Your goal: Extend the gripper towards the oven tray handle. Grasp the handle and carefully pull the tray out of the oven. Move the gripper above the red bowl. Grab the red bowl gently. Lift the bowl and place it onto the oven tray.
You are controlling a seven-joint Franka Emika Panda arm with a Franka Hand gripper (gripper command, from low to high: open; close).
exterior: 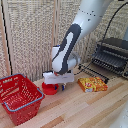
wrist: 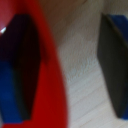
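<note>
Red bowl (wrist: 47, 75) rim between tool (wrist: 65, 65) fingers

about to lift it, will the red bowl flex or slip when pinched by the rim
The bowl looks like thin, smooth plastic, so probably light and fairly stiff, though the rim may flex slightly. The wrist view shows the hand straddling the rim, one finger inside; that glossy curve could slip or tilt the bowl if squeezed lightly.

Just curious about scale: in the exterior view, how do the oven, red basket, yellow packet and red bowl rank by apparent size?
1. Red basket, though nearest the camera
2. Oven, cropped, so unsure
3. Yellow packet
4. Red bowl, partly hidden
</note>
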